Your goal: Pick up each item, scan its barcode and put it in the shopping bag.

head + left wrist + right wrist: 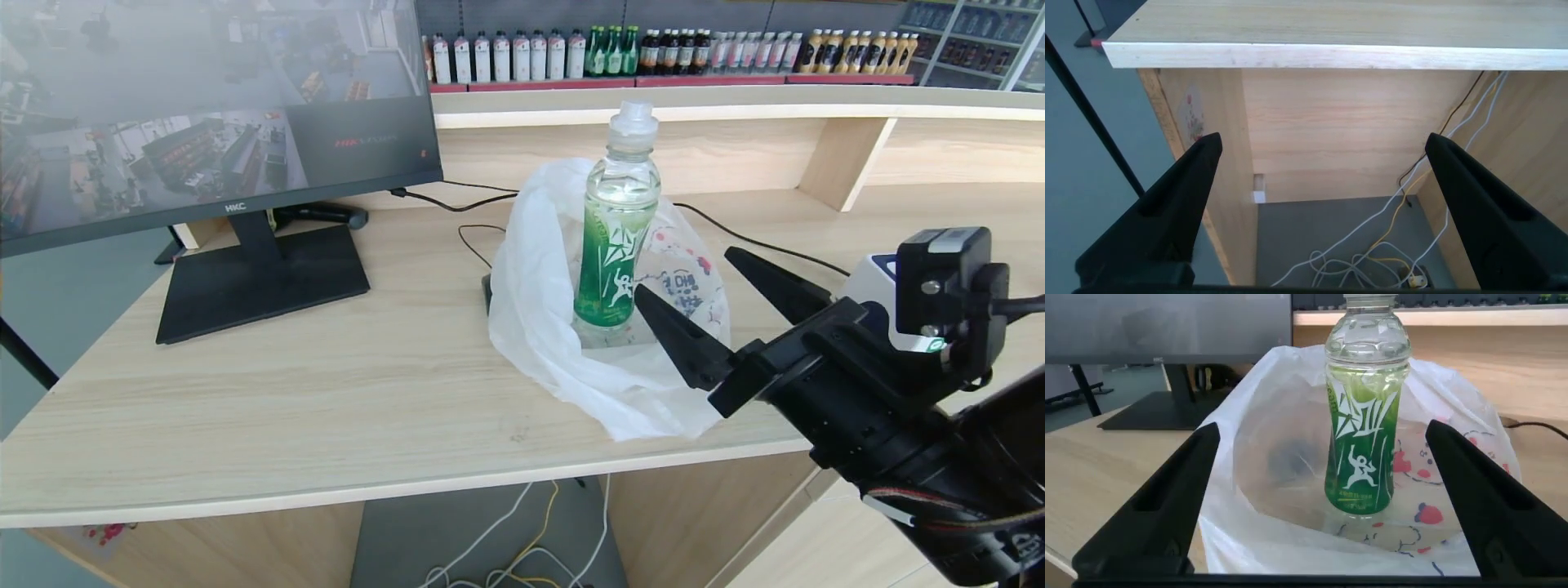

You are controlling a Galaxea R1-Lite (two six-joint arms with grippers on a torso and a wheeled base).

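the white shopping bag [539,327] lies on the light wooden counter [326,408] with its mouth spread wide and its walls slumped. the bottle [616,237] stands upright inside the bag, near its middle. it is clear with a green label and a pale cap, its base rests on the bag's floor, and its neck and shoulders rise above the bag's rim. the right pincer [686,272] hangs just beside the bag on the robot's right, pointing toward it. its two black fingers are spread far apart with nothing between them, and they are clear of the bottle; whether the nearer finger brushes the bag's plastic cannot be told. behind that arm, further to the right of the bag, part of a white and blue device [869,278] shows on the counter. a thin black cable [457,204] runs along the counter behind the bag. to the left of the bag a dark monitor [204,106] stands on a flat black base. far behind the bag a shelf [653,80] carries a row of bottles. the left pincer [1323,140] is down below the counter's front edge, well apart from the bag. its fingers are also spread wide and it holds nothing, with loose wires [1372,253] on the floor beyond it.
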